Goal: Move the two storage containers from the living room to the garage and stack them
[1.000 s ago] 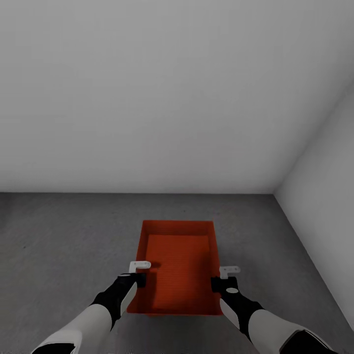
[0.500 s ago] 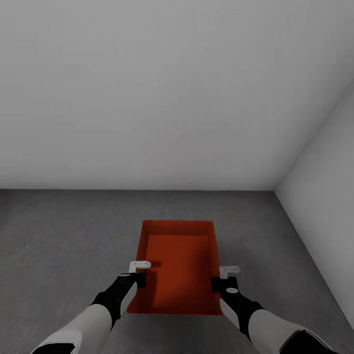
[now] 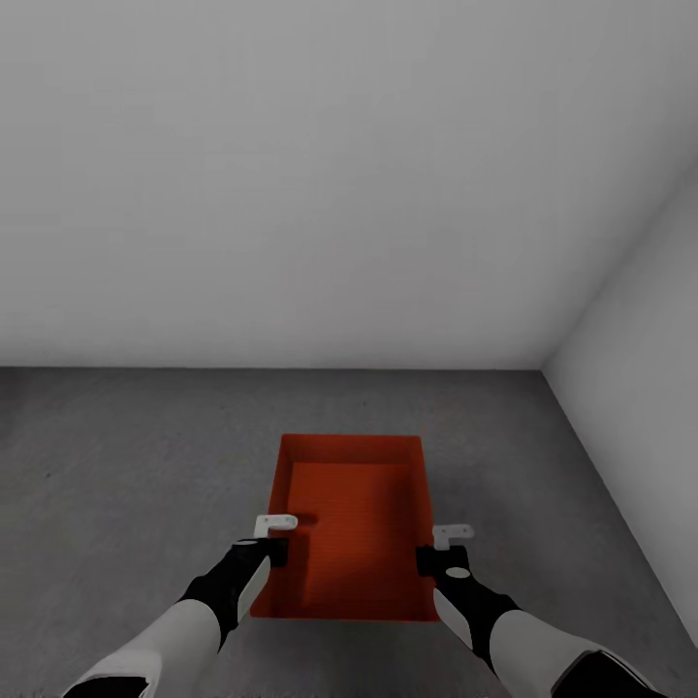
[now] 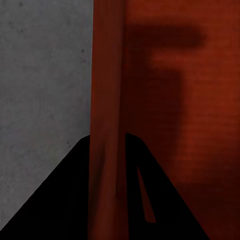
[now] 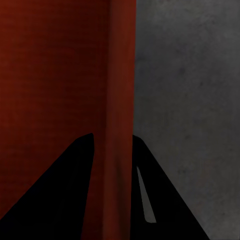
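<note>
Orange-red and open-topped, the storage container (image 3: pixel 354 528) is gripped by both arms over the dark grey concrete floor (image 3: pixel 116 456), short of the corner where two pale grey walls (image 3: pixel 320 184) meet. Left gripper (image 3: pixel 274 539) has its fingers pinched on the container's left long wall; the right gripper (image 3: pixel 441 548) pinches the right wall likewise. Whether the container's bottom touches the floor cannot be told.

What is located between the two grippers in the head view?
The orange-red container: left gripper and right gripper each clamp one side wall.
</note>
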Controlling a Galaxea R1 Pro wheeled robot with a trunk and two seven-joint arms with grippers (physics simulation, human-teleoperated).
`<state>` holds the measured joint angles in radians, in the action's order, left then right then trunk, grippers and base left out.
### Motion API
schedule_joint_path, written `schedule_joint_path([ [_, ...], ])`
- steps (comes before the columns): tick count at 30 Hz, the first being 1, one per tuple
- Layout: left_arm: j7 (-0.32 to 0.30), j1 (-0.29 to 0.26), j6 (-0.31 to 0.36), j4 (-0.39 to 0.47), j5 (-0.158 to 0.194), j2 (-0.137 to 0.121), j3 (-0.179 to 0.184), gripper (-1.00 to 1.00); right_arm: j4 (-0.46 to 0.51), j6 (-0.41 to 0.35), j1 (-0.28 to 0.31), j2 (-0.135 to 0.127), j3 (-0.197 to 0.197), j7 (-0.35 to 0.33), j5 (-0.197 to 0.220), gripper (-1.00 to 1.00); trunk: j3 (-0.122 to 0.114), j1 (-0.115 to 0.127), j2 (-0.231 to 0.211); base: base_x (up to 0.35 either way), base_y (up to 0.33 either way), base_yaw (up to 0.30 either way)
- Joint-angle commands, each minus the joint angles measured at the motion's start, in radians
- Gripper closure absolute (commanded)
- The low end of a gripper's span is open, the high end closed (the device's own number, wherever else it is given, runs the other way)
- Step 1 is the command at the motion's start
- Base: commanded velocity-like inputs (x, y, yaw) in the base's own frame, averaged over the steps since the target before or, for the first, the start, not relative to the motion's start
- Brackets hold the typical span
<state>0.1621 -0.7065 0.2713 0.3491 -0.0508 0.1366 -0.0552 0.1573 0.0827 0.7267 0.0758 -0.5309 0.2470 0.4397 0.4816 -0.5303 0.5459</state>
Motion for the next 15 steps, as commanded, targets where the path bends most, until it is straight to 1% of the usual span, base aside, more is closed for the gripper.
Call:
schedule_joint_path([
  [1,0.004,-0.001,0.008,0.056,-0.021,0.0,-0.018,1.0,-0.016,0.005,0.0,-0.001,-0.009,0.002,0.018,1.0,0.002,0.0,0.001,0.0,0.0,0.0],
  [15,0.004,-0.001,0.008,0.056,-0.021,0.0,-0.018,1.0,-0.016,0.005,0.0,0.0,-0.009,0.002,0.018,1.0,0.003,0.0,0.001,0.0,0.0,0.0],
])
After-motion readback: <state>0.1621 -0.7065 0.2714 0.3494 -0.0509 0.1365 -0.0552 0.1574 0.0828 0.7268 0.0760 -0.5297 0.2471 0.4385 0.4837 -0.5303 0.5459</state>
